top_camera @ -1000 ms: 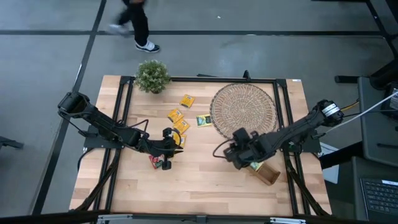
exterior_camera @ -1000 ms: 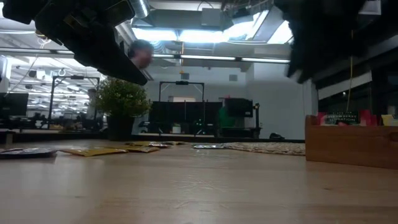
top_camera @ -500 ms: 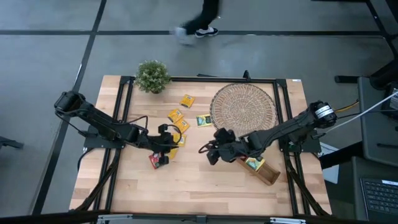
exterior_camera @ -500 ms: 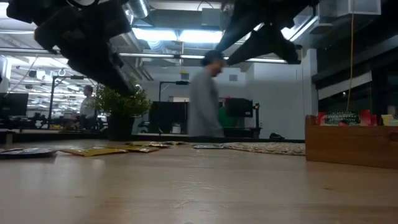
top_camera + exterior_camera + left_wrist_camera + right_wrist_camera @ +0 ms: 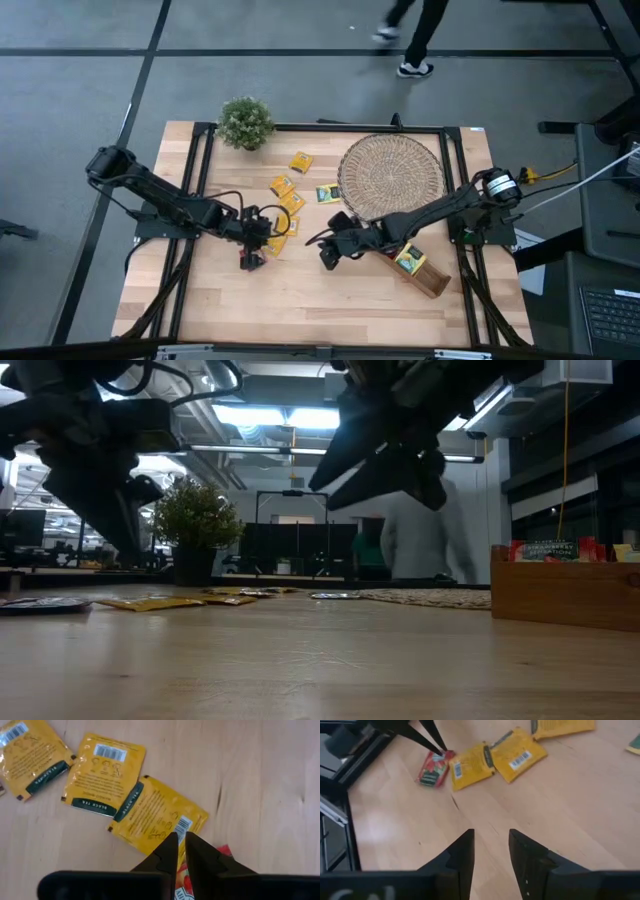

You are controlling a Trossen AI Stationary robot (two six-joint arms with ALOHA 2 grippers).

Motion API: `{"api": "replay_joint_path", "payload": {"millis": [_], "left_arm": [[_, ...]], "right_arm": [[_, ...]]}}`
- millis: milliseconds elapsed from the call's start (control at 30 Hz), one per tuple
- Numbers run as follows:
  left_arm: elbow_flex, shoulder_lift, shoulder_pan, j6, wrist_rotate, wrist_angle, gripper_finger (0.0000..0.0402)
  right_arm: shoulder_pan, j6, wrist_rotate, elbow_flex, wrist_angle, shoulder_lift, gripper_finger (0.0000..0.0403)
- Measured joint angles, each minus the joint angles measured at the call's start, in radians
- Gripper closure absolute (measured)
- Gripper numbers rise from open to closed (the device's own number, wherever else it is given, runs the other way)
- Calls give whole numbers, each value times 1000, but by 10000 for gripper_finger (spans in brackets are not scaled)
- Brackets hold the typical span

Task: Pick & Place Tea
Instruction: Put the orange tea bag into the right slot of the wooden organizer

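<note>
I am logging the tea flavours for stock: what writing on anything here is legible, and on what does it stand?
"BLACK TEA": dark band of a yellow sachet.
Its small print and barcode digits: too small to read.
Neighbouring yellow sachets: band text blurred.
Red sachet: illegible.
Wooden tray cards: blurred.

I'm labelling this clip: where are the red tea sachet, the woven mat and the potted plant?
red tea sachet (image 5: 432, 768), right wrist view, middle of wrapper.
woven mat (image 5: 392, 176), high view, centre of weave.
potted plant (image 5: 245, 122), high view, middle of foliage.

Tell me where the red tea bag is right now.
In the high view the red tea bag lies on the table's left half, under the left gripper, beside a yellow tea bag.
</note>
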Motion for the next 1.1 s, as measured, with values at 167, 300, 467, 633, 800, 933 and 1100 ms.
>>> {"api": "replay_joint_path", "payload": {"millis": [167, 300, 467, 633, 800, 933, 1100], "left_arm": [[0, 24, -14, 1, -1, 13, 385], [0, 101, -21, 12, -7, 14, 398], [5, 221, -19, 0, -15, 34, 398], [12, 260, -19, -23, -27, 68, 399], [-1, 257, -19, 8, -23, 154, 400], [0, 272, -19, 20, -8, 202, 399], [-1, 292, -20, 25, -45, 249, 399]], "right_arm": [[0, -35, 0, 0, 53, 0, 293], [-1, -38, 0, 0, 64, 0, 298], [-1, -63, -1, 0, 64, 0, 298], [-24, -93, -58, 0, 85, 0, 298], [-80, -105, -169, 0, 86, 1, 299], [-128, -115, -232, 0, 86, 1, 299], [-175, -141, -316, 0, 85, 1, 299]]}}
